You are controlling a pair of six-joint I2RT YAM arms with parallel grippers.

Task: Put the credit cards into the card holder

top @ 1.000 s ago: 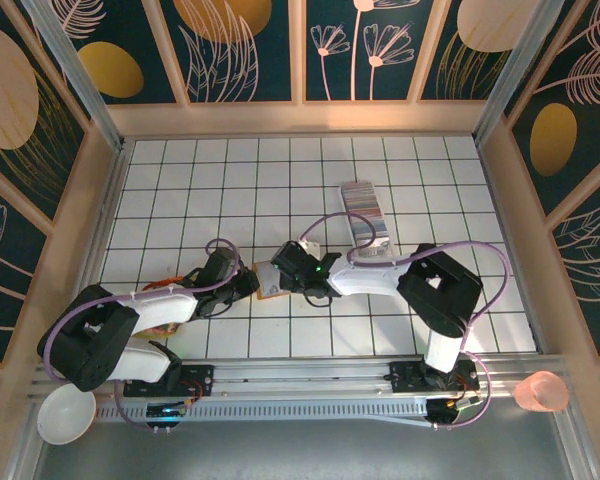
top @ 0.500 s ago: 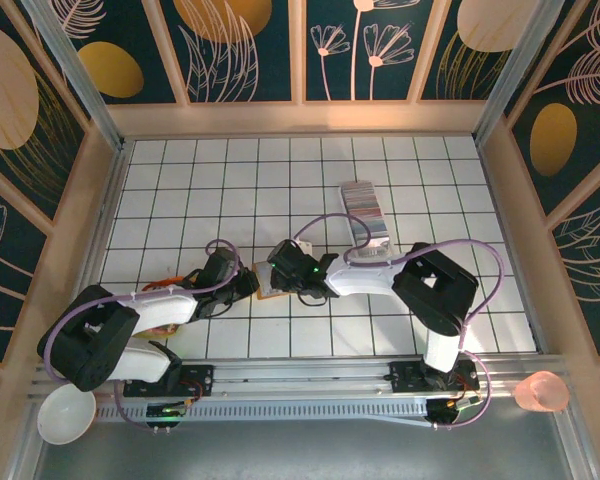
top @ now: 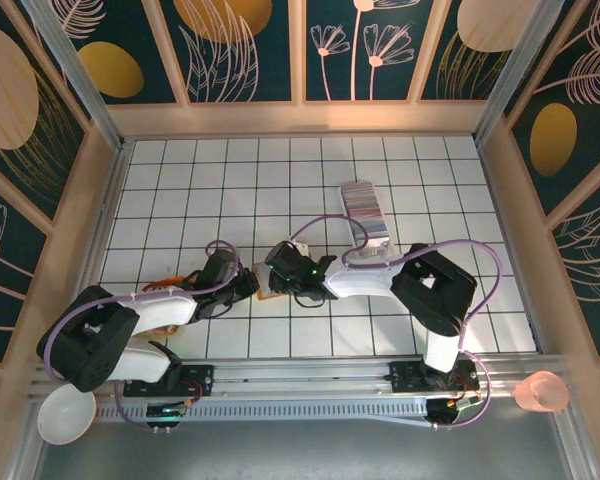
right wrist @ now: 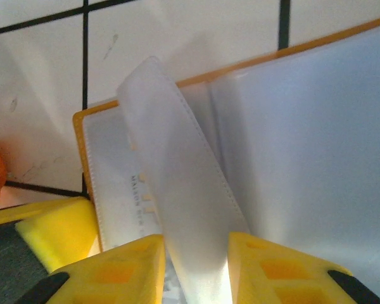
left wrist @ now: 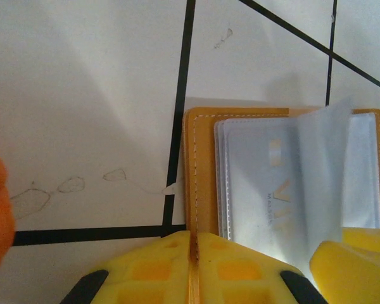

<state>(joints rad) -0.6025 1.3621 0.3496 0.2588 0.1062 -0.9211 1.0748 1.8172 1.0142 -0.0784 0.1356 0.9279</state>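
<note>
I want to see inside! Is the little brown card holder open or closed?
Open. The card holder lies spread on the table, its clear sleeves showing, and one sleeve stands up between the right tool's yellow fingers.

Gridded white floor [top: 180, 180] (floral walls [top: 250, 45])

Lab test cell: gridded table [top: 230, 190], patterned walls [top: 245, 50]

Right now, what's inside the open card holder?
Inside the card holder are clear plastic sleeves; one card with pale lettering shows through them. The right gripper is closing on a raised sleeve. Anything behind the card is covered.
</note>
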